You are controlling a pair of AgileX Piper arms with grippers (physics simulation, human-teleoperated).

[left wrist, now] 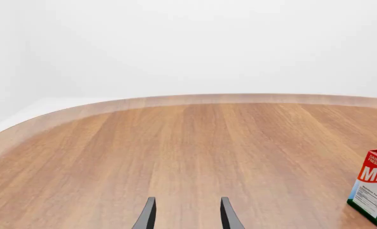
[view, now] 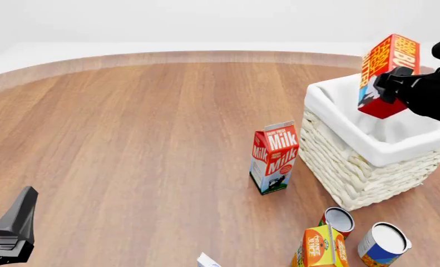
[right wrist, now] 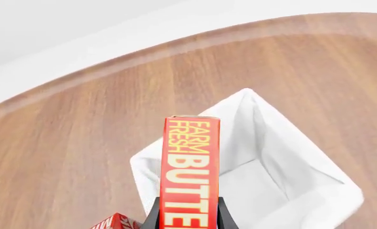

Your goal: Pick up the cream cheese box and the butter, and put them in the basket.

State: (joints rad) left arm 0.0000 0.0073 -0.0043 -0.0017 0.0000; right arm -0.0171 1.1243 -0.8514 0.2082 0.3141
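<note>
The right gripper (right wrist: 188,210) is clamped on the butter (view: 386,75), with one jaw on each broad face of the carton, as the right wrist view shows. The butter is held in the air, tilted, directly above the open mouth of the basket (view: 339,161), and is not touching the lining or the rim. In the right wrist view the carton's narrow red face, lettered "FARM FRESH BUTTER", is turned toward the camera with the white cloth interior of the basket beyond it. The basket stands on the wooden bench (view: 146,139) on the right side of the front view. The Milk carton (view: 273,157) stands upright on the bench just to the left of the basket, not touching it. Nearer the camera, in front of the basket, are two cans (view: 383,243) and the orange juice carton (view: 320,247), close together. A small white corner at the bottom edge of the front view may be the cream cheese box (view: 207,260); too little shows to confirm it. The left gripper (left wrist: 187,214) is low over bare bench at the left side, well apart from all objects, with its jaws apart and nothing between them.
</note>
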